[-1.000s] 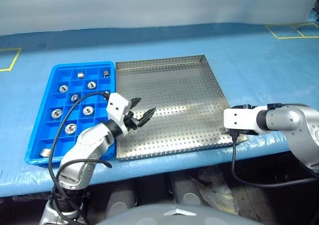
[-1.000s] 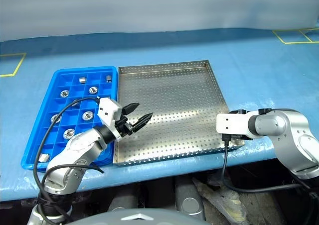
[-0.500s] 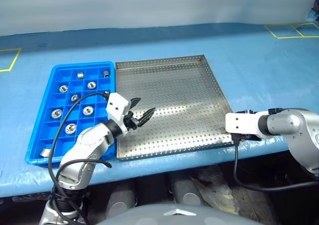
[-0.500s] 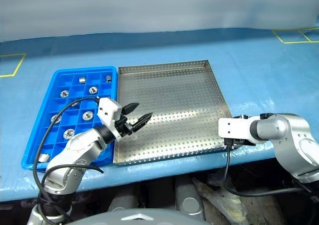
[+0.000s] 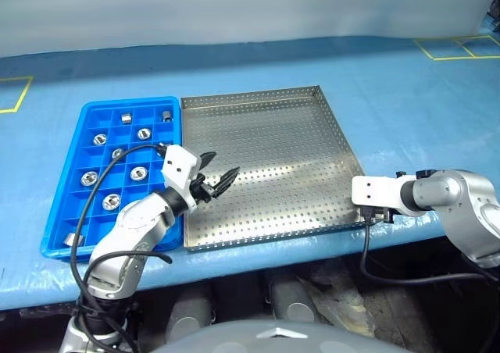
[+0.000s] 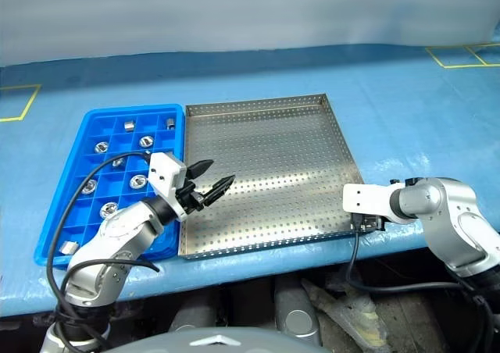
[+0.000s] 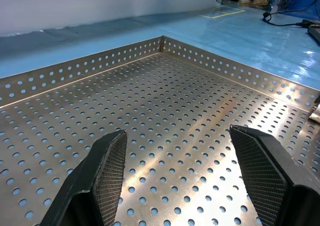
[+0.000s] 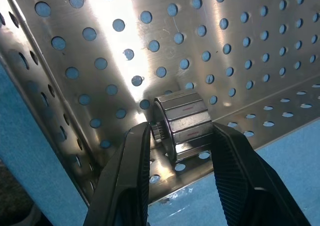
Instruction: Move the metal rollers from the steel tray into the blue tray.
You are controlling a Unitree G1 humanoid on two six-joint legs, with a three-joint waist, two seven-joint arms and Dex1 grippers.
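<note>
The steel tray (image 5: 273, 126) lies in the middle of the table, with the blue tray (image 5: 84, 123) against its left side. Several metal rollers (image 5: 138, 173) sit in the blue tray's compartments. One metal roller (image 8: 182, 117) lies in the steel tray's near right corner, against the rim. My right gripper (image 8: 180, 129) points steeply down there and is shut on that roller, one finger on each side. My left gripper (image 5: 222, 165) hovers open over the steel tray's left part, with nothing between its fingers (image 7: 107, 161).
The trays rest on a blue cloth (image 5: 406, 103) that ends at the table's front edge, close to the steel tray's near rim. Yellow tape marks (image 5: 457, 48) lie at the far right and far left. Black cables hang from both wrists.
My right gripper has sunk slightly at the steel tray's near right corner and closed on the roller. The left gripper has stayed in place, still open.
</note>
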